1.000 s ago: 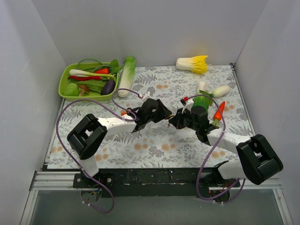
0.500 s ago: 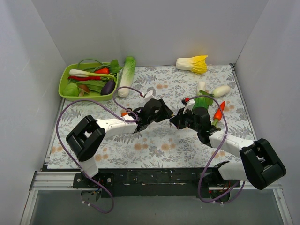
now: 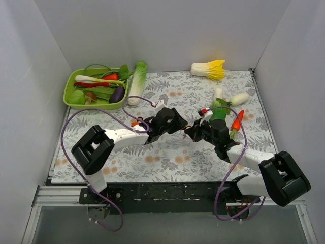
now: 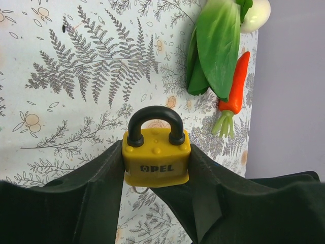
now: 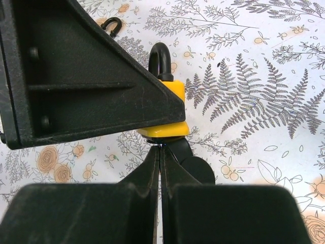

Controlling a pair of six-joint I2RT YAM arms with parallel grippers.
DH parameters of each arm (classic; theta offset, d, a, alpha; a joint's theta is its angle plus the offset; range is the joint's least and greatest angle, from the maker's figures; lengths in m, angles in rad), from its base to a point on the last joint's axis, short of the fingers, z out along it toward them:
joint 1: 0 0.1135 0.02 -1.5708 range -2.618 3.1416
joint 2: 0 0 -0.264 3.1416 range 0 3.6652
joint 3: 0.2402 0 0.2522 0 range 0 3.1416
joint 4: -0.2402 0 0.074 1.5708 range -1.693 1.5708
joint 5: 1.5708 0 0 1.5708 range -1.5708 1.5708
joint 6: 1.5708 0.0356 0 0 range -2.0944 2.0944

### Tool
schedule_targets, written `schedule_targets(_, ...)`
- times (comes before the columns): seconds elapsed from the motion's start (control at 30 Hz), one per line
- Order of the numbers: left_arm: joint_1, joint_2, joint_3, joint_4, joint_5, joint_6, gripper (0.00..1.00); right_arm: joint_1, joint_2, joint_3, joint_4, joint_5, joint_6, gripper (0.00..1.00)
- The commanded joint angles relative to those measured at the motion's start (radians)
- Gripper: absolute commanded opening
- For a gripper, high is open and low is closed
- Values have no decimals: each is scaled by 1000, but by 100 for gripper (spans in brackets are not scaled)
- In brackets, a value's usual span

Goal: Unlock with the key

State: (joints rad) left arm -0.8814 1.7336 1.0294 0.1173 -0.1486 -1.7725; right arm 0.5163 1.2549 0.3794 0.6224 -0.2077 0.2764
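Yellow padlock, black shackle pointing away from fingers, pinched at both sides by left gripper, over fern-print cloth near middle of table. Right gripper pressed together directly at padlock's bottom face. Thin sliver between tips is probably key, hardly visible. Small ring shows under padlock. Toy carrot lies well apart.

Yellow padlock has "OPEL" in dark letters low on its front face, readable in the left wrist view. No other text is legible.
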Motion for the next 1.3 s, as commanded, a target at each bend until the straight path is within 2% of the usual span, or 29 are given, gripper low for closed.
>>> schedule_targets(0.0, -83, -35, -41, -45, 207, 22, 0, -38, -32, 56, 263, 153, -10, 1)
schedule_targets(0.37, -110, -31, -57, -24, 193, 24, 0, -64, -35, 81, 327, 156, 21, 1)
schedule_targets(0.53, -117, -29, -57, 54, 243, -21, 0, -67, 0, 70, 416, 143, 58, 1)
schedule_targets(0.67, -122, -46, -75, 113, 267, -27, 0, -71, 12, 82, 418, 133, 87, 1)
schedule_targets(0.9, -122, -112, -115, 223, 280, 40, 0, -145, 32, 91, 447, -21, 256, 1)
schedule_targets(1.27, -122, -172, -135, 337, 349, 113, 0, -197, 14, 113, 445, -82, 391, 1)
